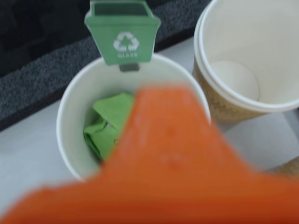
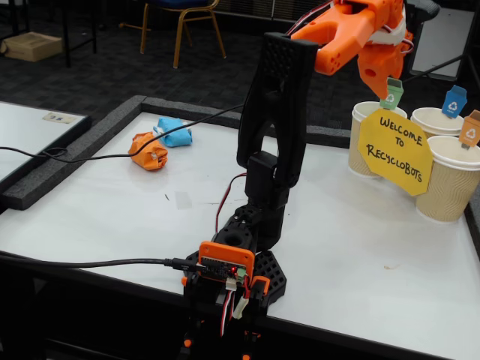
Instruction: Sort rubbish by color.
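The gripper (image 2: 375,71) hung at the upper right of the fixed view, directly over the cup with the green tag (image 2: 365,139). In the wrist view a blurred orange finger (image 1: 173,154) filled the lower half of the frame. It carried nothing that could be seen, but I could not tell whether the jaws were apart or together.

Below this finger, near the middle of the wrist view, the green paper ball (image 1: 108,126) lay at the bottom of the white cup, under the green recycling tag (image 1: 123,32) marked "GLASS". I judged that the green piece was already delivered, so this step was at its end.

The next move probably called for lifting the arm away from the cups without touching their rims, then swinging it to the upper left of the fixed view, where the orange paper ball (image 2: 148,150) and the light blue paper ball (image 2: 174,132) waited on the white table (image 2: 352,247), just beside each other.

The count was: three paper balls, one in a cup and two on the table. There were three cups at the right edge, with a green, a blue (image 2: 454,100) and an orange tag (image 2: 471,129). One yellow sign (image 2: 395,150) leaned before them. The neighbouring cup (image 1: 247,56) in the wrist view was empty.
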Controlling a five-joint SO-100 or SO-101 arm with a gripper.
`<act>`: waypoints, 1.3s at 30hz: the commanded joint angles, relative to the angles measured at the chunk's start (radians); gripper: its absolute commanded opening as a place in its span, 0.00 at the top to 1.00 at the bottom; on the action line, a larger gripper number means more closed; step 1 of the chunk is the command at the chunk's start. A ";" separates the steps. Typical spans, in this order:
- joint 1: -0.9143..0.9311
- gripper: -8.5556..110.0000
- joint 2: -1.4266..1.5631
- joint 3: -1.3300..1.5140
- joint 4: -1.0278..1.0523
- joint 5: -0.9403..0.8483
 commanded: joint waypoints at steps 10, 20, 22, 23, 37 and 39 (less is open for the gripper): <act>0.028 0.93 0.597 0.354 -0.006 -0.009; 0.123 0.93 1.121 0.741 0.035 -0.017; 0.132 0.93 1.178 0.749 0.072 -0.017; 0.137 0.93 1.204 0.749 0.087 -0.017; 0.149 0.93 1.374 0.591 0.327 -0.017; 0.149 0.93 1.382 0.569 0.342 -0.017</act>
